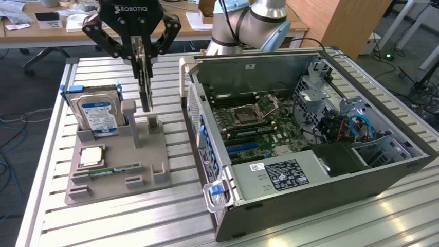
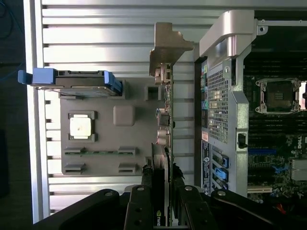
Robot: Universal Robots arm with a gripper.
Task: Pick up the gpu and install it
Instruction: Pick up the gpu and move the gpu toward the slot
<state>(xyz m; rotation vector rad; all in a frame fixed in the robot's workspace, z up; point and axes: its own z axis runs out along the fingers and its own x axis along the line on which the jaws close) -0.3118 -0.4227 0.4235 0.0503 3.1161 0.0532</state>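
The end effector (image 1: 142, 54) (image 2: 163, 179) is clenched on the gpu (image 1: 145, 87) (image 2: 166, 120), pinching the thin card between its black fingers (image 2: 144, 191). The card hangs on edge from that grip. In the wrist view its silver bracket (image 2: 168, 45) is at the end farthest from the fingers.

In the exterior view the card's lower edge sits just above an upright post (image 1: 153, 125) of the grey fixture tray (image 1: 113, 185) (image 2: 124, 143); whether they touch I cannot tell. On the exterior view's left, near the card, a blue-labelled hard drive (image 1: 96, 116) (image 2: 72, 79) stands upright in the tray. On the exterior view's right, the wall of the open computer case (image 1: 357, 175) (image 2: 220, 96) is close, with a narrow lane between the two. The case lies open, with its motherboard (image 1: 254, 123) uncovered.

A processor chip (image 1: 91, 155) (image 2: 80, 127) lies flat and a memory stick (image 1: 113, 171) stands on its long edge in the tray. Tray and case both rest on a desk (image 1: 137, 221) (image 2: 96, 28) of ribbed aluminium slats, with bare slats along the near edge. Wooden office tables (image 1: 178, 20) stand behind it.
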